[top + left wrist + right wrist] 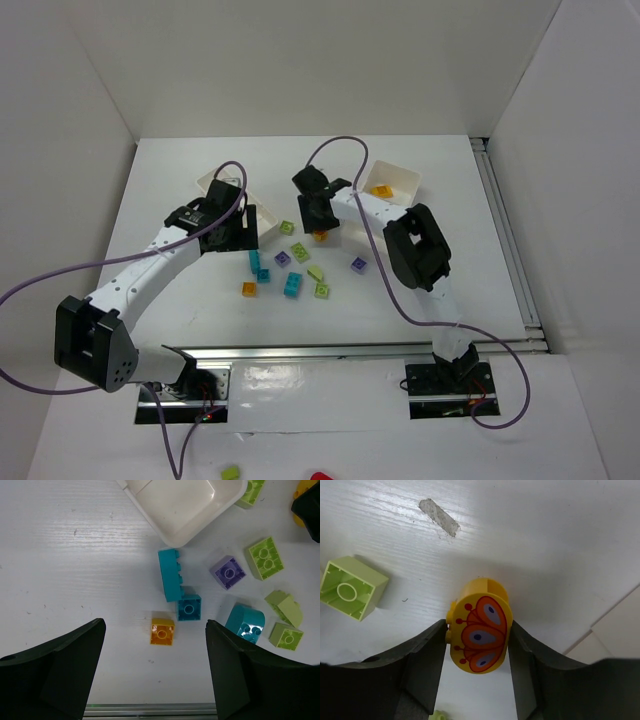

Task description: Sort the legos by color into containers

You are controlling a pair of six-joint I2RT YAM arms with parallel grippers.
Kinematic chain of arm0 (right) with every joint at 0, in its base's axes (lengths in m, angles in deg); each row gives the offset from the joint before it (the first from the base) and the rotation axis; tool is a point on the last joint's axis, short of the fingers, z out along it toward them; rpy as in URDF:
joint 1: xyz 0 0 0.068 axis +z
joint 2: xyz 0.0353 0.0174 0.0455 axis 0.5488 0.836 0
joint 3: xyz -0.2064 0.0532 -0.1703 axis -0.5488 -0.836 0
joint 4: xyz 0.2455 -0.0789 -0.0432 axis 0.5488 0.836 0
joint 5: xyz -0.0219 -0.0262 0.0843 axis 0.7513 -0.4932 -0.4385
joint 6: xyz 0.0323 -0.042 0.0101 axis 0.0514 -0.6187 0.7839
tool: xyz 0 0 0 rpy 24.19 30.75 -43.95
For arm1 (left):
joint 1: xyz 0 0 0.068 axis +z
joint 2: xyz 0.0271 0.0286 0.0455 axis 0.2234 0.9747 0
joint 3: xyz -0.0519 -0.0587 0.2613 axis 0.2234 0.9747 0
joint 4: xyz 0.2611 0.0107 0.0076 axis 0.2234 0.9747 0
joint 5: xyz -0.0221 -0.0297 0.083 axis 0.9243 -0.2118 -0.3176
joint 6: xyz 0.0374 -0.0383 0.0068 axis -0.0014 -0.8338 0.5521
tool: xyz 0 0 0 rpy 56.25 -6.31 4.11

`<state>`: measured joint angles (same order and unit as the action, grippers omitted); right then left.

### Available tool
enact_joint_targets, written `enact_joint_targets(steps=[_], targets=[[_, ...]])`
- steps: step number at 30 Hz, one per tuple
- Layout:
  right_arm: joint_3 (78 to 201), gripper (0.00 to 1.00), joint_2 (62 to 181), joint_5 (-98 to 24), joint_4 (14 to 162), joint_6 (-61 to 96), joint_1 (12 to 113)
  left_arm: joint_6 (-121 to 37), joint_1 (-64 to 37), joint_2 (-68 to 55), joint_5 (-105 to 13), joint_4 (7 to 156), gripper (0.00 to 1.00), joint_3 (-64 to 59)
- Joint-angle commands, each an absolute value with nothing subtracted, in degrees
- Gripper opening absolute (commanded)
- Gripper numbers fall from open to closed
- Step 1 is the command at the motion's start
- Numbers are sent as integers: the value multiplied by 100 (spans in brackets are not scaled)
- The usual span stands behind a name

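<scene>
My right gripper (318, 222) is shut on a yellow brick (481, 630) with an orange butterfly print and holds it just above the table. My left gripper (155, 665) is open and empty, high above an orange brick (162, 631). Beyond that brick lie a long cyan brick (170, 575), a small cyan brick (189, 607), a curved cyan brick (245, 623), a purple brick (228, 572) and lime bricks (265, 557). The smaller white tray (212, 183) is partly hidden under my left gripper (235, 228). The larger tray (400, 177) holds an orange brick (381, 190).
Another purple brick (358, 264) lies right of the cluster. A lime brick (351, 587) lies upside down left of the held brick. An aluminium rail (350, 350) runs along the near edge. White walls close in the table.
</scene>
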<state>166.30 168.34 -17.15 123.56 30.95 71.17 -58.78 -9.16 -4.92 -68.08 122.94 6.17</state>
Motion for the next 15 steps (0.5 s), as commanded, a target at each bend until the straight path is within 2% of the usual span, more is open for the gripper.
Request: enact_joint_targets(steps=[1, 2, 4, 10, 15], targets=[[16540, 55, 16587, -1855, 12120, 3142, 7152, -5941, -942, -591, -6880, 12263, 91, 557], [16610, 46, 16586, -1933, 12119, 3142, 7099, -5941, -942, -591, -6880, 12263, 91, 556], [16742, 38, 16481, -1934, 12066, 3142, 7099, -5889, -942, -591, -6880, 12263, 91, 556], [17331, 36, 15921, -1295, 12251, 3010, 6880, -5888, -942, -539, -6662, 12316, 91, 626], [16605, 39, 15050, -670, 11777, 3071, 6318, -5950, -1011, -538, -6354, 12255, 91, 1030]])
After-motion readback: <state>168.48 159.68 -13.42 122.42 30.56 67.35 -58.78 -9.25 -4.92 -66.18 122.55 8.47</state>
